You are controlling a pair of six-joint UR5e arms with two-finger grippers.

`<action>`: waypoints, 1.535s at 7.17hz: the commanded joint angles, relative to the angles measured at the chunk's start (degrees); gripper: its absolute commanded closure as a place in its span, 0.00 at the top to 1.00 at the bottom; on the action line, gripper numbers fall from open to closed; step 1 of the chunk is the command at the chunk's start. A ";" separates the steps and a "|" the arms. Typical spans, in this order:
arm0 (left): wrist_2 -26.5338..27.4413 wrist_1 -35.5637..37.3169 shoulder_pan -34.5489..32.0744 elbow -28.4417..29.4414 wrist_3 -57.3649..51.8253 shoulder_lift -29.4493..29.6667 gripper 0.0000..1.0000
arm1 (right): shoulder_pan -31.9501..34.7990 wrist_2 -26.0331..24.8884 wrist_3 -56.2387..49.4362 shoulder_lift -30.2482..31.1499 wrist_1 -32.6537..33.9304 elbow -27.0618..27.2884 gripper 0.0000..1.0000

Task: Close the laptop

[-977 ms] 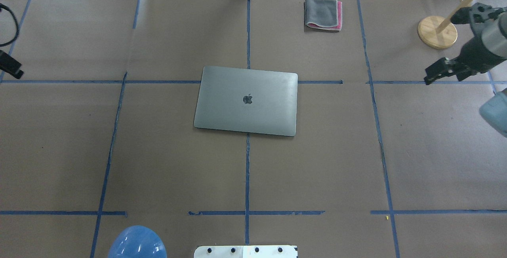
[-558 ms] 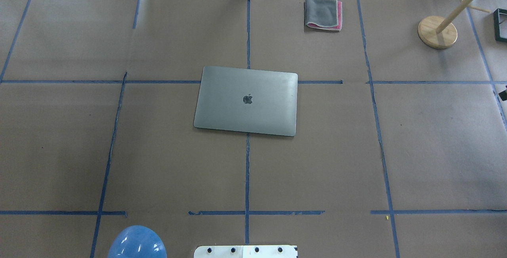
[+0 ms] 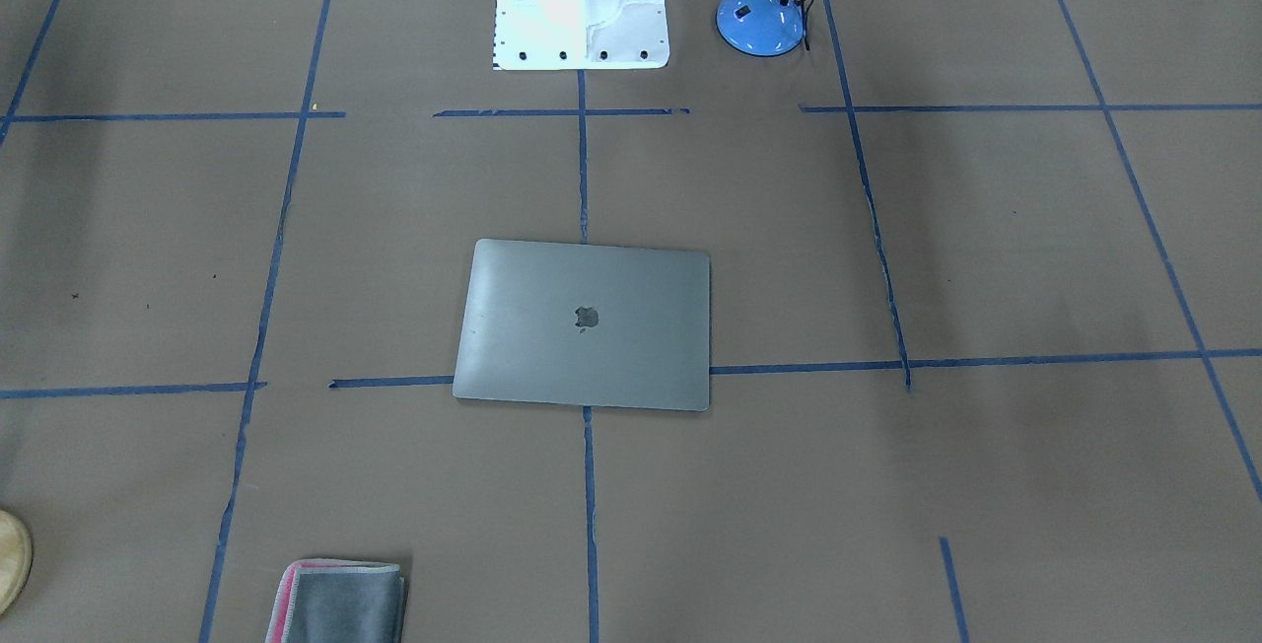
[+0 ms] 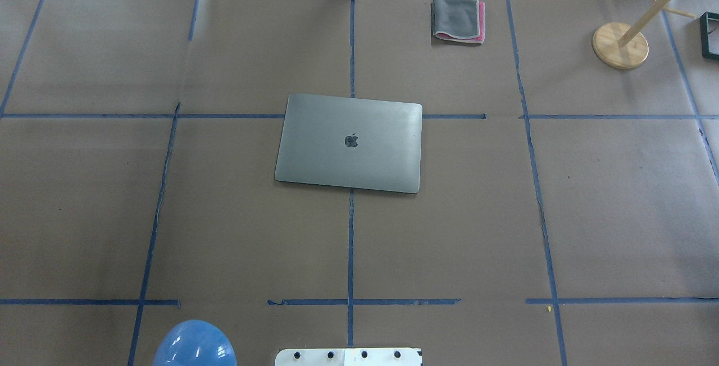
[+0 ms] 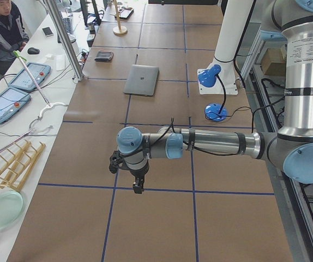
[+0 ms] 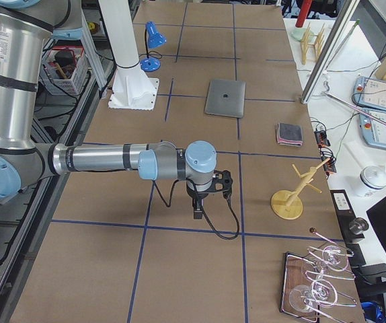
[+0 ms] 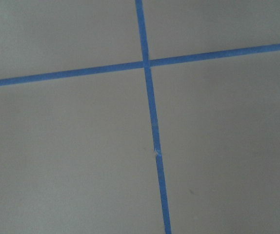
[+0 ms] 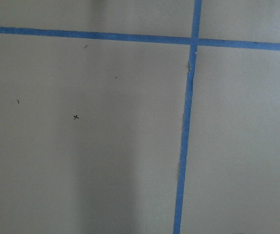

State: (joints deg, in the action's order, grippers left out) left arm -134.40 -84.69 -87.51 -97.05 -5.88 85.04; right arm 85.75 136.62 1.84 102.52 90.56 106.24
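Laptop: the slim space-grey metal laptop (image 4: 349, 142) lies shut and flat, with the dark apple logo facing up.
Laptop's place: it is at the middle of the table, on a crossing of blue tape lines and slightly skewed to them; nothing touches it.
Table: the brown paper-covered table (image 4: 224, 214) is marked with a blue tape grid.
Left gripper: the black two-finger left gripper (image 5: 138, 189) points down above the table's left end, well apart from the laptop. It shows only from the side, so I cannot tell whether its jaws are apart or together.
Right gripper: the black two-finger right gripper (image 6: 197, 212) points down above the table's right end, well apart from the laptop. Its jaws likewise cannot be judged.
Wrist views: both show only brown paper and a tape crossing.
Cloth: the small folded grey cloth with a pink edge (image 4: 458, 19) lies near the table's far edge, well apart from the laptop.
Lamp: the blue desk lamp (image 3: 759, 20) stands beside the white robot base (image 3: 580, 2).
Stand: the wooden peg stand on a round base (image 4: 619, 45) is at the far right.
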 commanded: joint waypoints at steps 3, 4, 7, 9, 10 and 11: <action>0.72 -0.12 -0.03 -1.30 0.34 -1.72 0.99 | 0.03 0.05 -0.26 0.32 -0.29 -0.06 1.00; 0.63 -0.39 0.06 -1.47 0.25 -1.80 0.99 | 0.03 0.05 -0.52 0.40 -0.21 -0.06 1.00; 1.07 -0.48 0.41 -1.91 -0.10 -3.39 0.99 | 0.03 0.22 -0.52 0.58 -0.21 -0.06 1.00; 1.07 -0.56 0.41 -2.17 -0.01 -3.21 0.99 | 0.03 0.49 -0.52 0.58 -0.21 -0.06 1.00; 0.99 -0.56 0.41 -2.26 -0.01 -3.21 0.99 | 0.03 0.40 -0.52 0.58 -0.47 -0.06 1.00; 0.99 -0.56 0.41 -2.26 -0.01 -3.21 0.99 | 0.03 0.49 -0.43 0.58 -0.56 -0.06 1.00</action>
State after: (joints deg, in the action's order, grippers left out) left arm -133.39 -85.25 -87.10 -99.25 -5.89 81.82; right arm 85.78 137.06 1.34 103.09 90.16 106.17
